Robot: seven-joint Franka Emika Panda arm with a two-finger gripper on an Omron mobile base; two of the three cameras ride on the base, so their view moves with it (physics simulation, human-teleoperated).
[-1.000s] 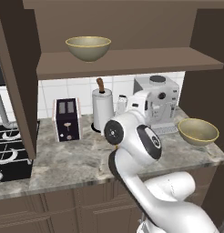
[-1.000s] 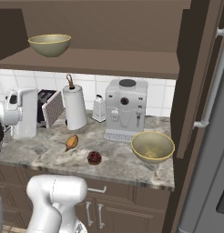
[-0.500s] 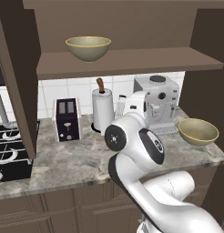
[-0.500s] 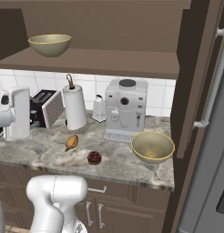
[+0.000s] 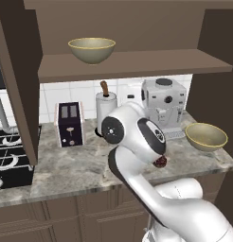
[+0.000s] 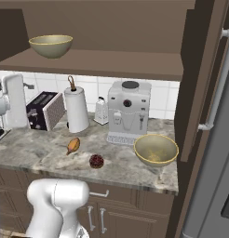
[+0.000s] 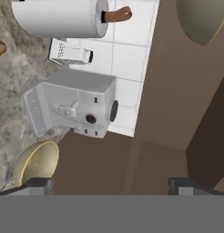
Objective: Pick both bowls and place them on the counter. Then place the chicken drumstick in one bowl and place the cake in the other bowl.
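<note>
We see the pincer [image 7: 109,184] spread wide and empty, marbled counter [image 6: 37,151] under dark shelf [image 6: 111,62], one bowl [image 7: 35,164] just beside its left fingertip [image 7: 38,184], another bowl [image 7: 200,18] well apart on the shelf.

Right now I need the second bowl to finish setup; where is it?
The second bowl sits on the dark wooden shelf, at its left end in the right base view, above the toaster and paper towel roll.

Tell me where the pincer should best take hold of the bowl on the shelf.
Probably at the rim of the bowl nearest the robot, coming from the front: it stands upright and wide on the shelf, too broad to span, so one finger inside and one outside the thin wall seems best.
</note>
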